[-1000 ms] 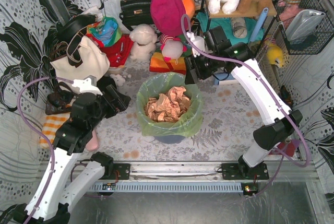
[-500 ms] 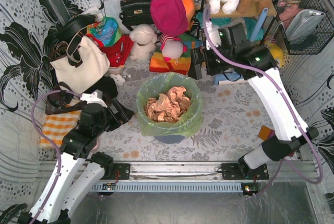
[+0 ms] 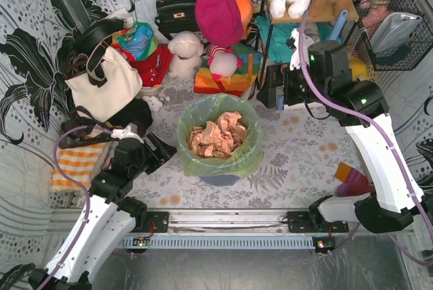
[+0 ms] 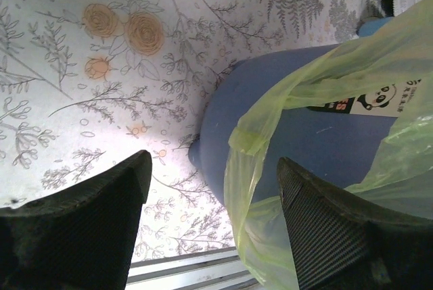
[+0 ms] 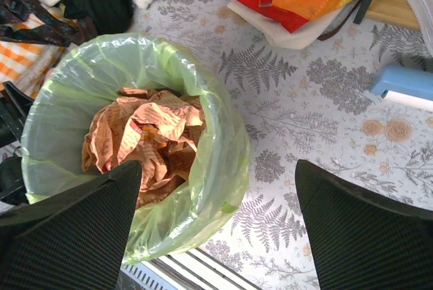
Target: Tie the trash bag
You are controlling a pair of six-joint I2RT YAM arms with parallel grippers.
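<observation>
Two spread, empty pairs: left fingers (image 4: 81,229) low beside the trash bag (image 3: 238,163), right fingers (image 5: 67,236) high behind it.

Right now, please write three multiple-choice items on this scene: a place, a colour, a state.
1. Where is the thin lime-green plastic trash bag? A. lining the round blue-grey plastic bin B. flat on the table C. in a tote
2. The crumpled paper waste inside is A. white B. brownish-tan C. black
3. The left hand and right hand are A. shut on the bag B. both open C. shut, empty
Answers: 1 A, its rim folds over the bin; 2 B, seen from above; 3 B, each wrist view shows them wide apart.
</observation>
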